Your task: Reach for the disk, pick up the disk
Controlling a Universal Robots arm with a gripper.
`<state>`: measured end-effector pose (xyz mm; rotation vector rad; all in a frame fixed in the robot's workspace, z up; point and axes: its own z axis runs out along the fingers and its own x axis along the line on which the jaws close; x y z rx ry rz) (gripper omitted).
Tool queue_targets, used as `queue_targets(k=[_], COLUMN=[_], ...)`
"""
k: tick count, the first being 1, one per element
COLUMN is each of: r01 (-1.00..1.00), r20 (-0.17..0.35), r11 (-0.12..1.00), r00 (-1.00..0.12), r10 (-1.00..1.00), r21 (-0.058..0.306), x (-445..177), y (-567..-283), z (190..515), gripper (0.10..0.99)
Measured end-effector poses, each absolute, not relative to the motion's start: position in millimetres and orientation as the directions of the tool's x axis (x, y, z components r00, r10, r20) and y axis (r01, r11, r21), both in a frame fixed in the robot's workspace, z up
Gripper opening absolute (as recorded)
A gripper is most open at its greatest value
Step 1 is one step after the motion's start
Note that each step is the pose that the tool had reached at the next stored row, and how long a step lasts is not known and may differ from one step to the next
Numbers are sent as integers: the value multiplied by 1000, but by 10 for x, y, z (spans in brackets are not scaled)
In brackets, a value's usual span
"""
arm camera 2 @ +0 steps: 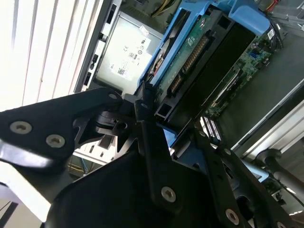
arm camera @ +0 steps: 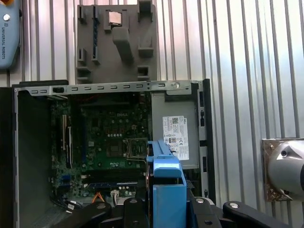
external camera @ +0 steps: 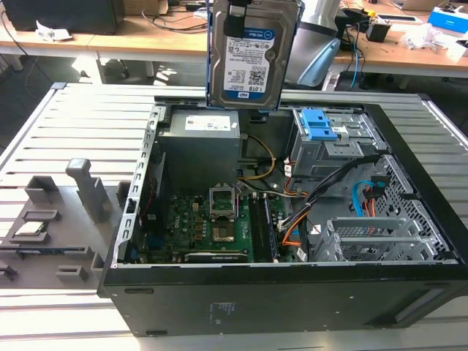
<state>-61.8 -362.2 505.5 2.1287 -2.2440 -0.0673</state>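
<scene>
Exterior view: grey slatted metal worktop [external camera: 73, 124] at 9 o'clock. Flat silver metal disk [external camera: 252, 62], white-and-blue label, hangs at 12 o'clock, clear above the open black computer case [external camera: 292, 307]. Gripper [arm camera: 166, 209] fingers [arm camera: 135, 213] are clamped on its blue rails. Reach and pick-up judged done.

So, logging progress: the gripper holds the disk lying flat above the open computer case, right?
Not flat. In the exterior view the disk hangs upright, its label facing the camera, held by the gripper above the open computer case.
</scene>
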Motion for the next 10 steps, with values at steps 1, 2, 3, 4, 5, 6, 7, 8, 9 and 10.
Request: queue_targets(k=[1, 2, 3, 4, 5, 6, 7, 8, 9, 10], r01=[-997, -997, -997, -997, -997, -997, -997, -997, -997, -997], r20=[5, 5, 5, 5, 5, 5, 5, 5, 5, 5], r11=[53, 53, 53, 53, 53, 53, 53, 53, 53, 53], r00=[-52, -52, -53, -52, -53, -53, -52, -53, -53, -52], r10=[-999, -999, -999, -999, -999, -999, -999, -999, -999, -999], r21=[64, 64, 64, 65, 65, 64, 65, 65, 65, 65], x=[-593, -569, -515, -454, -396, -364, -335, -286, -249, -218], y=[-3619, -3616, -3609, -3600, -3591, -3588, -3585, -3581, -3578, -3576], z=[5055, 5055, 5055, 5055, 5055, 5055, 5055, 5055, 5055, 5055], gripper=[369, 369, 369, 369, 369, 369, 369, 369, 369, 369])
